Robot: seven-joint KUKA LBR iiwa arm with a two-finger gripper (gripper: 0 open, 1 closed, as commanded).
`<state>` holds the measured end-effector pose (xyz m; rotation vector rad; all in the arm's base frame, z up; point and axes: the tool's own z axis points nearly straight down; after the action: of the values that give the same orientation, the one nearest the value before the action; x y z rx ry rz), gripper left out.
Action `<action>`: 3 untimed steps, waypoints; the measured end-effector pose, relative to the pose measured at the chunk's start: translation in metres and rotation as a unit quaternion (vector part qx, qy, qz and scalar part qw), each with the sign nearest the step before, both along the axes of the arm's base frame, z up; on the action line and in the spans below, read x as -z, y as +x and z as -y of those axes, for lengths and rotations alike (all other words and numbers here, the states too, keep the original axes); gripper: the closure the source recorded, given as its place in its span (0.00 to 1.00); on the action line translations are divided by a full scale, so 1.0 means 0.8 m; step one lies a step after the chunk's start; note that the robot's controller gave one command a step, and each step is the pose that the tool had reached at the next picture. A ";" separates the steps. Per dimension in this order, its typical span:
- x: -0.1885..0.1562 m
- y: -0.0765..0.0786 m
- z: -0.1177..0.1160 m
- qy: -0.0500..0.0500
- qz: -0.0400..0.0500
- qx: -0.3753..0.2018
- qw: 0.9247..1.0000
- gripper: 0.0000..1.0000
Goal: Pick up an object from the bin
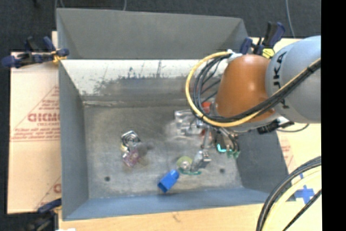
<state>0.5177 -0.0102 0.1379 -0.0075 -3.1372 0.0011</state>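
Note:
My gripper (pixel 216 155) hangs under the orange cover at the bin's right front, open, with nothing seen between its fingers. Its left finger (pixel 203 159) reaches down beside a small round clear thing with a green rim (pixel 185 164) on the bin floor, just to its right; I cannot tell whether they touch. A blue block (pixel 168 181) lies tilted a little further left and nearer the front wall. A clear plastic piece (pixel 181 122) lies behind the gripper's left side, toward the middle of the bin.
A shiny silver clip-like thing (pixel 130 140) and a pale pinkish clear thing (pixel 132 157) lie together left of centre. The arm and its looped cables cover the bin's right side. Steep bin walls rise all round.

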 end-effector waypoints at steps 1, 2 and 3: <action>0.068 -0.033 -0.043 0.000 0.006 -0.137 0.991 0.00; 0.047 -0.043 -0.093 0.001 0.004 -0.250 0.968 0.00; 0.037 -0.036 -0.083 0.001 0.004 -0.424 0.906 0.00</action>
<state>0.4889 0.0561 0.1080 1.3254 -2.8526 0.0012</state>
